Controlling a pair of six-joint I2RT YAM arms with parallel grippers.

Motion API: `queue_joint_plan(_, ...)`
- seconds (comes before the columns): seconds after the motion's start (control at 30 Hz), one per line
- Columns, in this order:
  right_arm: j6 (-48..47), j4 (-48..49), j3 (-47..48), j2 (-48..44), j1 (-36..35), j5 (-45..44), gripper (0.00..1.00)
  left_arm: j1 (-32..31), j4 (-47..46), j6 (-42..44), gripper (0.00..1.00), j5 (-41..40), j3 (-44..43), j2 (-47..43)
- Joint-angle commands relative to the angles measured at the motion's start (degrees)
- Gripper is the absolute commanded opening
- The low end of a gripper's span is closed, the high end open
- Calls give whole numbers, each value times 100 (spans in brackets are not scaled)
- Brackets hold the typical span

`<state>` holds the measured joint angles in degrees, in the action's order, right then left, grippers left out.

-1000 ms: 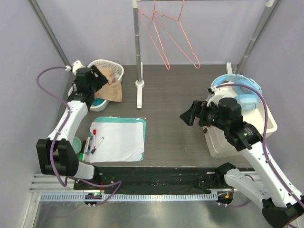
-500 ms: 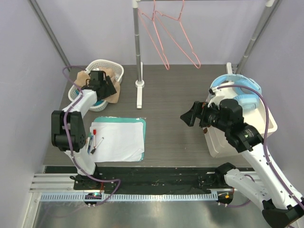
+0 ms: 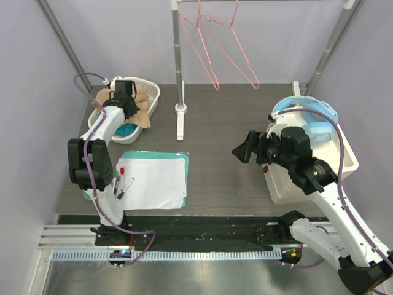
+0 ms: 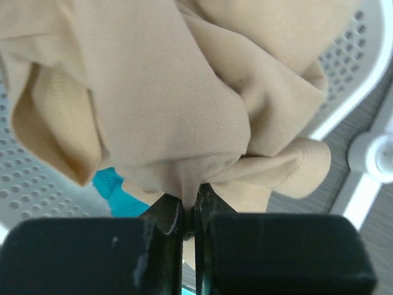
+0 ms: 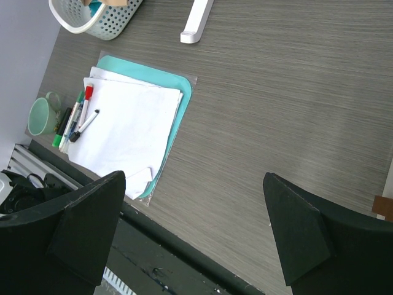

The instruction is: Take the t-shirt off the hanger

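Note:
The tan t-shirt (image 3: pixel 145 106) lies bunched in the white basket (image 3: pixel 155 92) at the back left, off the hanger. Two thin red hangers (image 3: pixel 215 49) hang bare on the rack at the back. My left gripper (image 3: pixel 126 101) is down in the basket. In the left wrist view my left gripper (image 4: pixel 189 206) is shut on a fold of the t-shirt (image 4: pixel 166 92), with the basket wall (image 4: pixel 362 55) behind. My right gripper (image 3: pixel 242 149) hovers open over the table at mid right; the right wrist view shows the right gripper (image 5: pixel 193 178) holding nothing.
A teal cloth (image 4: pixel 113 187) lies under the shirt in the basket. White papers on a teal folder (image 3: pixel 153 181), markers (image 3: pixel 120 181) and a green cup (image 5: pixel 42 115) sit front left. The rack's post base (image 3: pixel 180 120) stands mid-table. A white bin (image 3: pixel 344 153) is at the right.
My left arm reached down and its gripper closed on the t-shirt in the basket; the shirt shifted slightly left. The right arm has not moved.

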<state>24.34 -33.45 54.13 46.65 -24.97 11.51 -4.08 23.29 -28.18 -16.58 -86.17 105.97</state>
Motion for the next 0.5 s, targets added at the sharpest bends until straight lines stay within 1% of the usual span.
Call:
queue_joint_plan(0.0, -26, 164, 28, 28, -8, 0, 100, 223, -52, -363, 0, -1267, -102, -182)
queue_joint_plan(0.1, -52, 172, 19, 46, -8, -8, 100, 380, -228, -398, 0, -1427, -5, -86)
queue_joint_plan(0.17, -52, 172, 28, 54, -8, -43, 100, 451, -106, -582, 0, -1392, -84, 28)
queue_joint_plan(0.2, -69, 172, 28, 63, -8, -52, 100, 643, 130, -661, 0, -1331, -128, 185)
queue_joint_plan(0.3, -61, 216, 10, 81, -8, -61, 100, 698, 422, -864, 0, -971, -199, 327)
queue_joint_plan(0.37, -52, 251, 1, 107, -8, -43, 100, 706, 405, -977, 0, -725, 64, 301)
queue_joint_plan(0.47, -26, 286, -16, 125, -8, -17, 100, 706, 387, -1232, 0, -680, 486, 100)
